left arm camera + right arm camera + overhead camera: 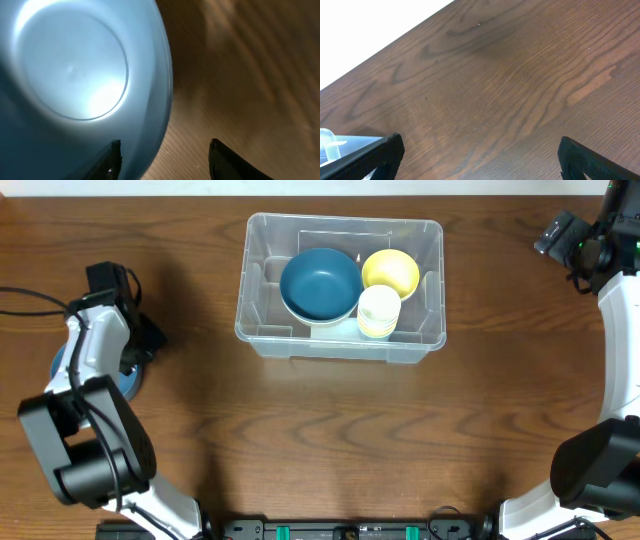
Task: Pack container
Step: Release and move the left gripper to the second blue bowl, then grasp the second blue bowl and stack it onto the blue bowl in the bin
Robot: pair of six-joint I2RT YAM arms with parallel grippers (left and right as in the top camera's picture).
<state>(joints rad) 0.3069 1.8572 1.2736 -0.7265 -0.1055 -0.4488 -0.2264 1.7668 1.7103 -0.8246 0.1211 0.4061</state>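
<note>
Left gripper [165, 142] stood half open over a pale bowl [75, 75] at the table's [330, 440] left, not yet packed; right gripper [480, 144] gaped wide, empty. Centre far, the container [258, 290] held blue bowl [320, 282], yellow bowl [390, 270], cups [378, 312].

White-and-black arms [88, 345], black cables [35, 292], seemingly black fingers [112, 161].

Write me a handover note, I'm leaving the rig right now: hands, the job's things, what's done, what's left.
Left hand: open, fingers either side of the rim of the light blue bowl, on the table left of the container.
Right hand: open, empty, above bare table, far right.
Done: dark blue bowl, yellow bowl and pale cup sit in the container.
Left: probably gripping and packing the light blue bowl.
</note>
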